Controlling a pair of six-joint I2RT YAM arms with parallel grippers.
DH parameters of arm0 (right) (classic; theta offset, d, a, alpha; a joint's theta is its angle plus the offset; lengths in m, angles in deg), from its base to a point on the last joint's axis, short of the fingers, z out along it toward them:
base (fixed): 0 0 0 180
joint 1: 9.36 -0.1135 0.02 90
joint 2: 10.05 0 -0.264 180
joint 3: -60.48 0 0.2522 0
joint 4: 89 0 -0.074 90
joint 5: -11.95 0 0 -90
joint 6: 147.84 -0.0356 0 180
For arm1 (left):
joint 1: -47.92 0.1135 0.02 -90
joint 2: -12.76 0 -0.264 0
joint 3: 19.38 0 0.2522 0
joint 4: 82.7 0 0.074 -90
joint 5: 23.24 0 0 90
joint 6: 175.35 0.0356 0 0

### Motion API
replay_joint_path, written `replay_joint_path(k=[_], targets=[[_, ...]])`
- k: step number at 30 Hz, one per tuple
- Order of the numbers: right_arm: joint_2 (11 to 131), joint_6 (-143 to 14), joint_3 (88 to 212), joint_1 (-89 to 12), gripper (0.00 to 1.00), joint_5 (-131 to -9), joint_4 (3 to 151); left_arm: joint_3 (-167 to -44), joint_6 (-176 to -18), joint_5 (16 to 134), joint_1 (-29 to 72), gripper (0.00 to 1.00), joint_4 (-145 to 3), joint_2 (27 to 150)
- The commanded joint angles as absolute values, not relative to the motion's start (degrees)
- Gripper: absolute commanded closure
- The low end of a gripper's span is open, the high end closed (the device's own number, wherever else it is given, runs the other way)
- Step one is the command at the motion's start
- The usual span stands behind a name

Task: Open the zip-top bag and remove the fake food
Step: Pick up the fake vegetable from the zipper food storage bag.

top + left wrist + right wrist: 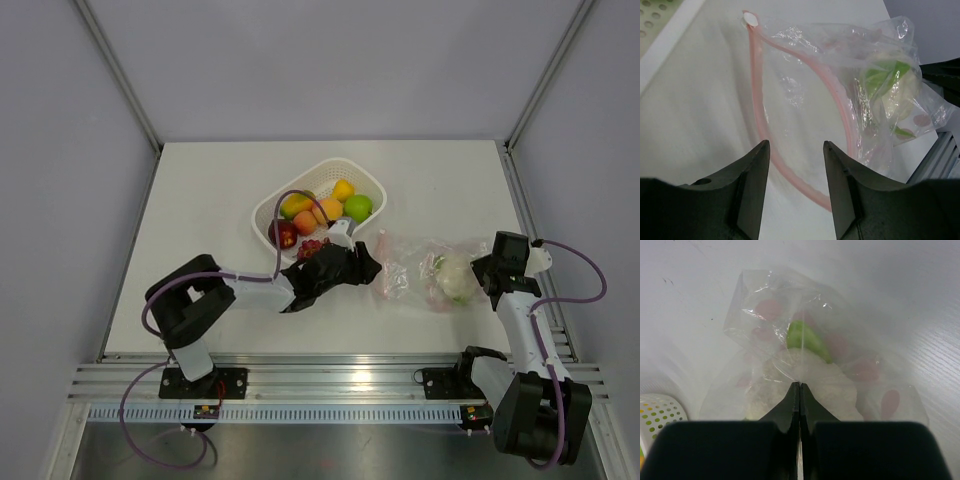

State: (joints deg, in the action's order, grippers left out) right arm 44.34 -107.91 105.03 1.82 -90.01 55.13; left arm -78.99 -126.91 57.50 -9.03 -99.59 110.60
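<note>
Zip-top bag (420, 268) at centre right of the top view, right end pinched in closed right gripper (799, 386), left gripper (795, 145) parted, empty, just left of it

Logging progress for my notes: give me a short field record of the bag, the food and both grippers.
bag: clear, lying right of the basket, zip mouth open
left gripper: open, facing the mouth, empty
right gripper: shut on the bag's other end
inside bag: one pale leafy piece
basket: holds several fruits
</note>
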Motion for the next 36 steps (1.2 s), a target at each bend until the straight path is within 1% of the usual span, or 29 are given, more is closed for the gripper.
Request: replay_joint_path(k=[1,5,8,12,17,24,32,36], targets=[[43.74,-106.97,104.92,1.71,1.00,-88.68,57.20,-82.89,-129.64,58.32,-9.39,0.51,-103.74,114.26],[43.74,-107.06,104.83,1.63,1.00,-88.42,57.38,-84.38,-131.76,59.99,-9.30,0.56,-105.15,116.91],[43.83,-106.97,104.74,1.71,1.00,-87.89,57.64,-86.23,-132.63,60.69,-9.47,0.56,-104.18,118.57],[44.09,-106.80,104.65,1.71,1.00,-87.28,58.16,-87.02,-134.92,63.59,-9.56,0.56,-107.51,121.39],[44.18,-106.36,104.30,1.71,1.00,-85.78,59.13,-90.44,-137.21,68.59,-9.82,0.52,-108.93,125.17],[45.23,-105.57,103.68,1.71,1.00,-81.22,61.77,-94.13,-137.21,72.38,-10.18,0.48,-108.31,128.60],[45.50,-105.39,103.77,1.71,1.00,-79.98,62.04,-94.58,-140.98,74.14,-10.09,0.45,-110.95,131.76],[44.54,-106.53,103.51,1.63,1.00,-79.89,62.38,-91.60,-142.92,73.00,-10.18,0.44,-116.37,131.50]])
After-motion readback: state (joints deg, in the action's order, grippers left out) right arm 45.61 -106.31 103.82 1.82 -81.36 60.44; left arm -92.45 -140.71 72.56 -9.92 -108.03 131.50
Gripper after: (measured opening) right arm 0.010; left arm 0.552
